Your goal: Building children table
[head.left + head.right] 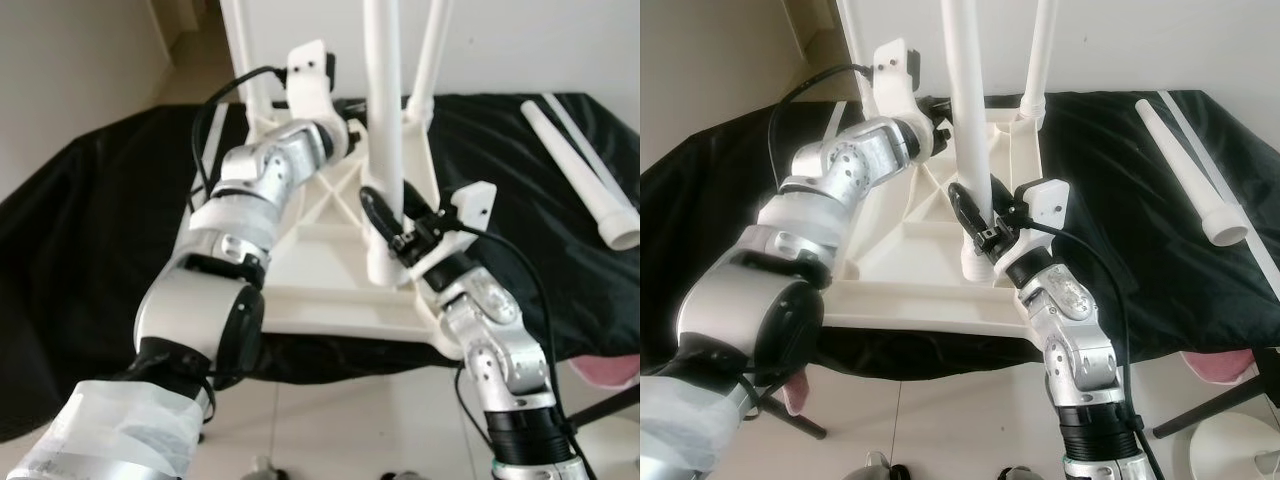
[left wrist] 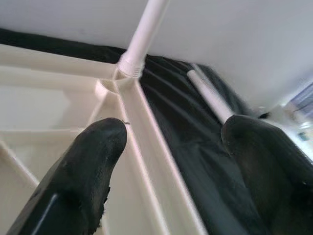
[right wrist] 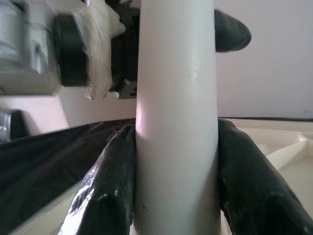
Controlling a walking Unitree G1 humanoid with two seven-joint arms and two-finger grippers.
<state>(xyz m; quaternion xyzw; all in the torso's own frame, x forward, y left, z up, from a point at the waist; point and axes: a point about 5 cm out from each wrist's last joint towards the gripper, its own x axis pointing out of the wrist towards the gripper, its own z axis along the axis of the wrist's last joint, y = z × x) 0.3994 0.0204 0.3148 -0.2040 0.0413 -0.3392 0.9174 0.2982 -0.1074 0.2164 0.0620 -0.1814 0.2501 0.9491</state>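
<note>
The white plastic tabletop (image 1: 310,270) lies upside down on a black cloth. My right gripper (image 1: 395,228) is shut on the near upright leg (image 1: 385,130), low down, holding it up in the air. The right wrist view has that leg (image 3: 176,122) pressed between both black fingers (image 3: 110,181). My left gripper (image 2: 173,129) is open at the far side of the tabletop. It is in the air, well above the tabletop. Two more legs stand at the back corners (image 1: 432,50). A loose leg (image 1: 590,175) lies on the cloth at the right.
The black cloth (image 1: 90,220) hangs over the front edge of its support, above a tiled floor. A white wall (image 1: 520,40) stands close behind. Something pink (image 1: 610,370) sits low at the right, beside a dark stand leg (image 1: 1210,410).
</note>
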